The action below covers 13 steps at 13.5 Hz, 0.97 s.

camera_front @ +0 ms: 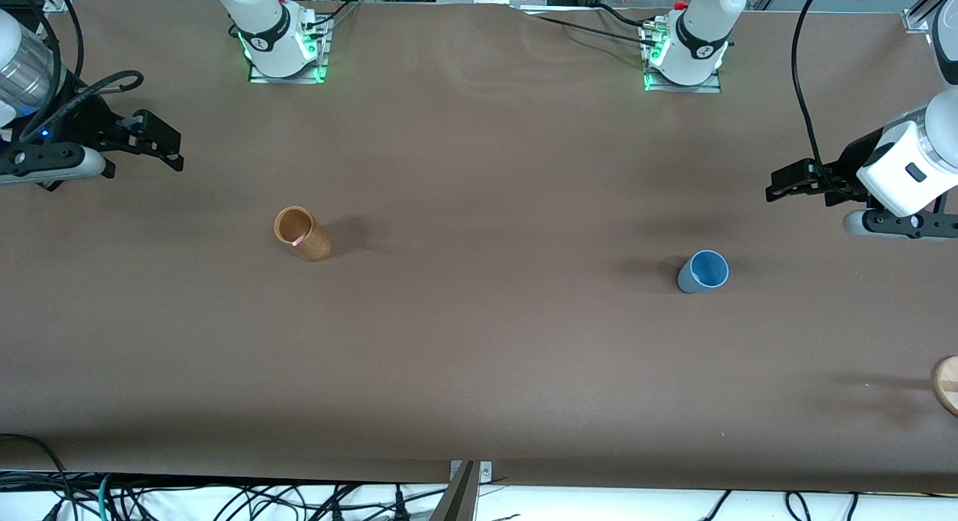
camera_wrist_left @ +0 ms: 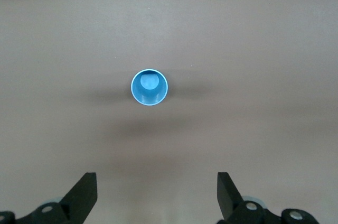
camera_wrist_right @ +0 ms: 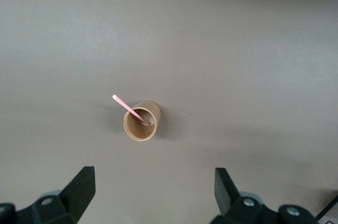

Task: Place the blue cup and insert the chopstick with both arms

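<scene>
The blue cup (camera_front: 703,272) stands upright on the brown table toward the left arm's end, and the left wrist view looks down into its mouth (camera_wrist_left: 150,87). My left gripper (camera_front: 782,186) hangs over the table at that end, apart from the cup, open (camera_wrist_left: 157,182) and empty. The chopstick (camera_wrist_right: 129,109) leans in a tan wooden cup (camera_front: 301,234) toward the right arm's end, its pink tip (camera_front: 298,242) sticking past the rim. My right gripper (camera_front: 168,143) hovers over the table at that end, open (camera_wrist_right: 153,179), holding nothing.
A round wooden disc (camera_front: 947,385) lies at the table's edge on the left arm's end, nearer to the front camera than the blue cup. Both arm bases (camera_front: 284,49) (camera_front: 685,57) stand along the table's farthest edge. Cables hang below the nearest edge.
</scene>
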Tool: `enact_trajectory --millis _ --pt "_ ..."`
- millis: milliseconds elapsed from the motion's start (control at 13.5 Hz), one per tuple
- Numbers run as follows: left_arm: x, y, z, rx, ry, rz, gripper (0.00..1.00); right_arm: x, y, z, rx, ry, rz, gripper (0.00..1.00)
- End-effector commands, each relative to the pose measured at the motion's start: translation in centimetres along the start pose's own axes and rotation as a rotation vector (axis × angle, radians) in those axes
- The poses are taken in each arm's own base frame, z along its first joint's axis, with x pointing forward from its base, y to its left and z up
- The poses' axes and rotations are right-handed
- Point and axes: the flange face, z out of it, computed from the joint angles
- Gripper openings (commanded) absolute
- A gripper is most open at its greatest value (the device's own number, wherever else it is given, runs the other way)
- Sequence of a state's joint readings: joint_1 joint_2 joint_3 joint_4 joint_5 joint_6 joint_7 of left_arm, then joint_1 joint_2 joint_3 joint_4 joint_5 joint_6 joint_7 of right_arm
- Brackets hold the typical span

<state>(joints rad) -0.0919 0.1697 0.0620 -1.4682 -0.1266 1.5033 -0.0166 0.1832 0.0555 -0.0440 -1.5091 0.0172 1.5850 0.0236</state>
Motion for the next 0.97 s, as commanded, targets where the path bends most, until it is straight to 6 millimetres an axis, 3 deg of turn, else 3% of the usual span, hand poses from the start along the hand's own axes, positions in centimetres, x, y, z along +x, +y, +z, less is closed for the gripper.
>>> enact_trajectory --millis 0,223,446,595,669,892 --pt "-0.1 0.2 -0.1 -0.019 -0.007 0.007 1.0 0.5 -0.3 0.5 0.018 -0.007 -0.007 1.0" --pt "0.4 0.2 0.8 -0.016 -0.022 0.006 1.0 0.5 -0.8 2.0 0.029 -0.033 -0.01 1.0" --pt "1.9 0.4 3.7 -0.013 -0.071 0.01 1.0 0.6 -1.8 3.0 0.025 -0.048 -0.023 1.0" --pt "3.9 1.1 7.8 -0.007 -0.122 0.016 1.0 1.2 -2.2 5.5 0.027 -0.039 -0.034 1.0" --pt "4.9 2.1 10.0 0.003 -0.142 0.029 1.0 1.3 -3.4 7.1 0.028 -0.035 -0.053 1.0" --pt "7.7 2.0 16.1 0.014 -0.163 0.018 1.0 1.0 -6.2 13.1 0.035 0.003 -0.095 1.0"
